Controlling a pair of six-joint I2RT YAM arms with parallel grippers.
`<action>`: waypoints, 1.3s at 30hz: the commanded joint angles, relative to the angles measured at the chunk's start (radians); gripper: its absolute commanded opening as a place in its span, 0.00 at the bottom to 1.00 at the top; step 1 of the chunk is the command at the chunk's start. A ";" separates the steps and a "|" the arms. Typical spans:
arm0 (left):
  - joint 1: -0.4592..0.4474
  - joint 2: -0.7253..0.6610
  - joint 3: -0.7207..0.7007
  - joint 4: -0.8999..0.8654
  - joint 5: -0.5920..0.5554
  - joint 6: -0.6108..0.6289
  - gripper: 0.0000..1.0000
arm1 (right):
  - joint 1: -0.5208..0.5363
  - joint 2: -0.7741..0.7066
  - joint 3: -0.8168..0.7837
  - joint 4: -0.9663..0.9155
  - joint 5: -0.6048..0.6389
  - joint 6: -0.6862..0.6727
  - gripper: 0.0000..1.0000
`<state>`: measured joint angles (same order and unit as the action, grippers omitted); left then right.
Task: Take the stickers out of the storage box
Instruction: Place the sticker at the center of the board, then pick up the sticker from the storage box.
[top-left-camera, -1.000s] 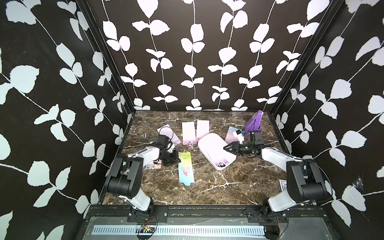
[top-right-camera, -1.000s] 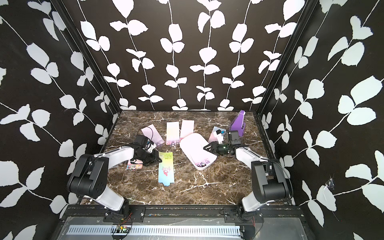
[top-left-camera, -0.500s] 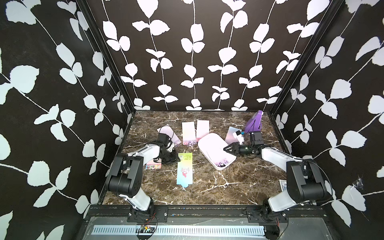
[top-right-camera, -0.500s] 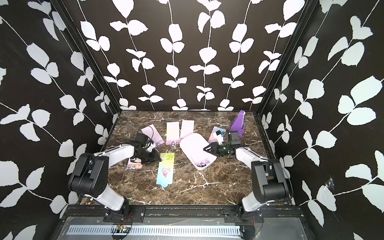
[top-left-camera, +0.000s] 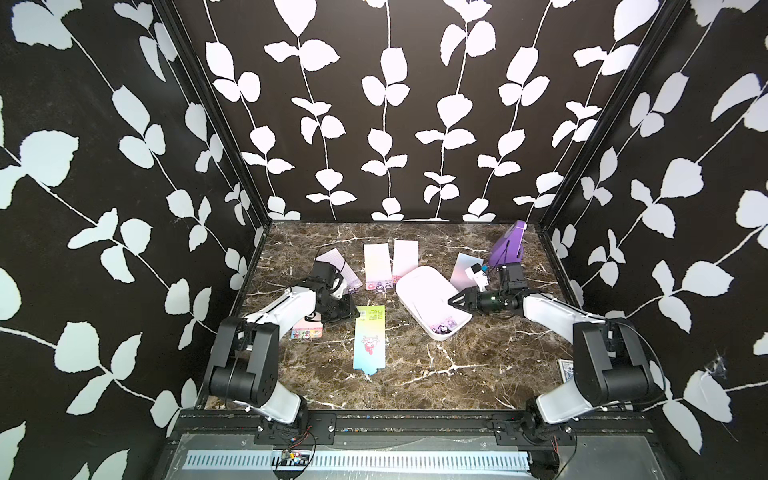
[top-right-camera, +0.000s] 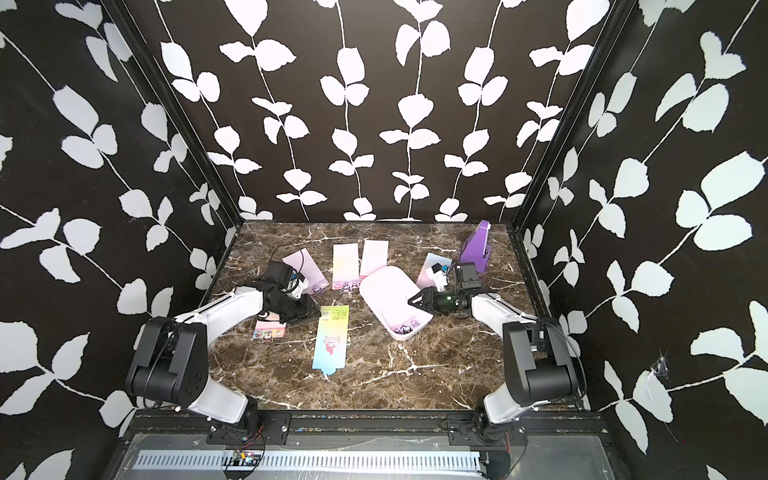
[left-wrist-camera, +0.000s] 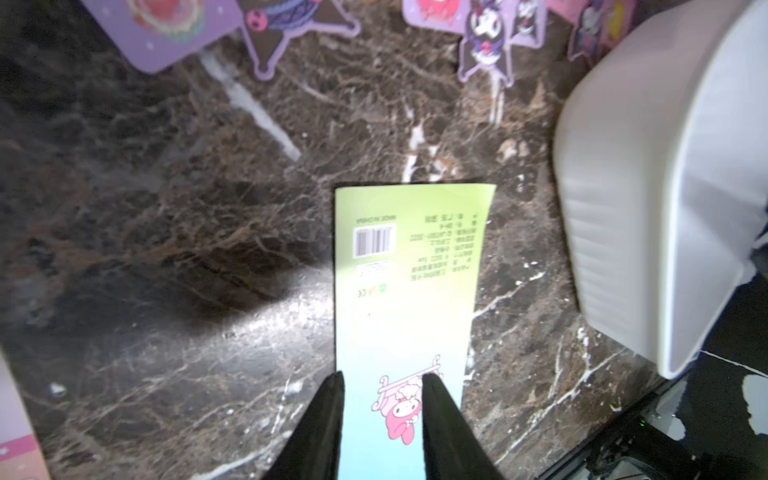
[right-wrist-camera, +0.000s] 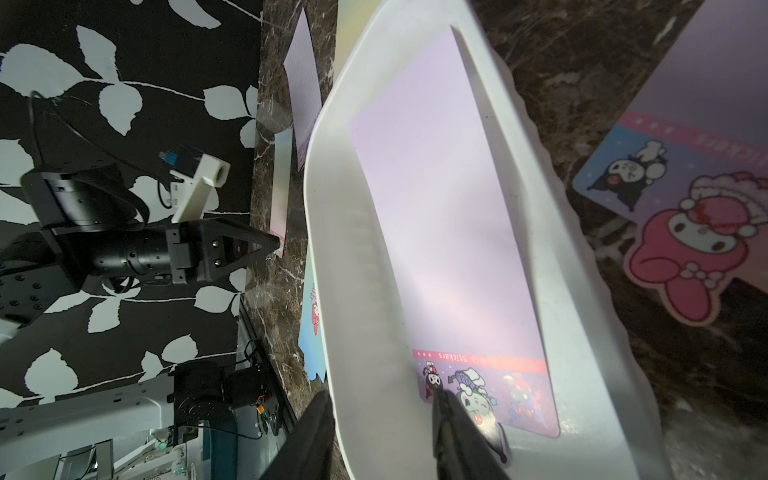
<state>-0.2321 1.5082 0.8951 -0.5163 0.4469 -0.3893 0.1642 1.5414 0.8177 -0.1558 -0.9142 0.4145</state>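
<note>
The storage box (top-left-camera: 406, 301) sits right of centre on the marble surface (top-left-camera: 415, 365), lying at an angle, and one lilac sticker sheet (right-wrist-camera: 449, 208) is still inside it, flat on the bottom with its cartoon end towards the front of the scene. The right end effector (right-wrist-camera: 380, 399) is part open over the box's long right-hand wall, with one finger outside it and the other inside, over the printed end of that sheet. The left end effector (left-wrist-camera: 382, 382) is open; its fingers stand apart low over the green-to-blue sheet (top-left-camera: 370, 336), which lies flat on the surface just left of the box. Two pastel sheets (top-left-camera: 377, 266) lie side by side behind the box. Another lilac sheet (top-left-camera: 332, 258) lies farther left, behind the left arm, and a pink sheet (top-left-camera: 307, 331) shows partly from under that arm. One more sheet (top-left-camera: 462, 268) lies to the right behind the box, near the purple wedge (top-left-camera: 507, 247) in the far right corner. A blue-patterned card box (top-left-camera: 564, 368) peeks out beside the right arm's base
</note>
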 joint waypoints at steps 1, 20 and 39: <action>-0.008 -0.070 0.011 0.051 0.064 -0.067 0.36 | 0.018 -0.003 0.062 -0.066 0.058 -0.054 0.41; -0.182 0.046 0.222 0.037 0.018 -0.114 0.37 | 0.144 0.041 0.224 -0.294 0.348 -0.181 0.48; -0.231 0.213 0.374 -0.060 0.008 -0.086 0.38 | 0.264 0.219 0.367 -0.326 0.589 -0.213 0.53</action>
<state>-0.4576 1.7279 1.2446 -0.5259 0.4557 -0.4965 0.4255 1.7451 1.1347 -0.4507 -0.3950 0.2337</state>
